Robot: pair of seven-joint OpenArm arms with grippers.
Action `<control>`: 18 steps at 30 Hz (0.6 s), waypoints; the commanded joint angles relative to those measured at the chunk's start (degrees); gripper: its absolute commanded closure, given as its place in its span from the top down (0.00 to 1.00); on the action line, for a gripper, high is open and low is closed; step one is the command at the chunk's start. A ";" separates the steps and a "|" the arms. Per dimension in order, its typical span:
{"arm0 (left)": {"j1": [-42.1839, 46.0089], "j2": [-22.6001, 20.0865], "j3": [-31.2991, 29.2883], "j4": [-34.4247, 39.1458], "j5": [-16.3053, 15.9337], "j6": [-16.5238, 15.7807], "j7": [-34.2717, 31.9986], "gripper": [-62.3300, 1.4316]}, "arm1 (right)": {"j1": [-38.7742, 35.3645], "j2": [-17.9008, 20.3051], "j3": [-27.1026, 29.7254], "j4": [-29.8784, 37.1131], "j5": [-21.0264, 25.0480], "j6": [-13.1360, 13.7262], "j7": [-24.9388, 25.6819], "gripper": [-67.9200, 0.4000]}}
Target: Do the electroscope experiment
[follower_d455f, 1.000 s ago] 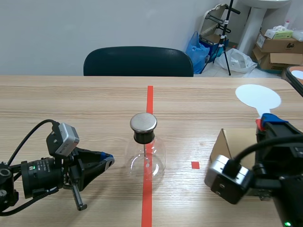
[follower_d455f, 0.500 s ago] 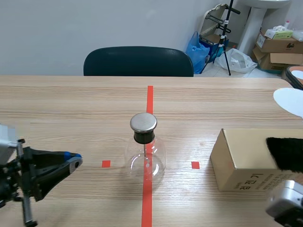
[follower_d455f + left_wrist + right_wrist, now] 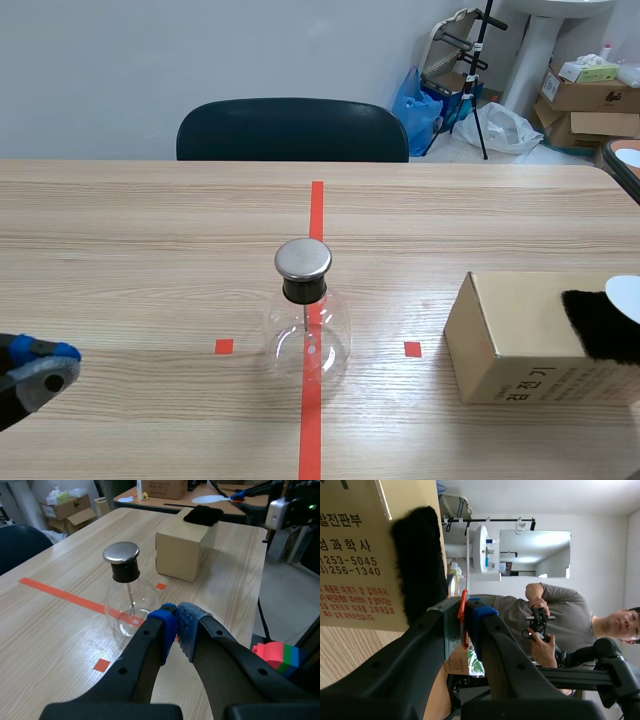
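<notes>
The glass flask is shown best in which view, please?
The left wrist view: the flask stands whole ahead of the gripper, cap and inner rod clear. The scene view shows it whole, farther off. The right wrist view misses it.

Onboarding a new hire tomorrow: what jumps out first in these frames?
The glass flask with its metal cap, standing on the red tape line mid-table. To its right, a cardboard box with a black fur piece on top. The right gripper is shut on a white paddle beside the fur.

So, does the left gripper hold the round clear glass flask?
No, the left gripper is shut on nothing, away from the glass flask.
</notes>
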 commanded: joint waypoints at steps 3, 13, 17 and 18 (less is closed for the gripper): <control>5.16 1.70 -4.63 3.30 -1.88 -0.22 -0.85 0.14 | 1.73 0.00 1.55 -1.22 0.57 -3.30 1.40 0.02; 12.48 6.88 -13.81 9.27 -0.35 -0.22 -2.08 0.87 | 4.79 0.02 1.75 -7.58 -1.95 -3.30 1.99 0.02; 12.48 7.30 -14.01 9.46 4.50 -0.22 -4.74 1.00 | 6.12 0.00 1.70 -9.81 -3.06 -3.30 2.01 0.02; 12.48 7.30 -14.01 9.46 5.20 -0.22 -5.81 1.00 | 6.27 0.00 1.70 -10.10 -3.26 -3.30 1.99 0.02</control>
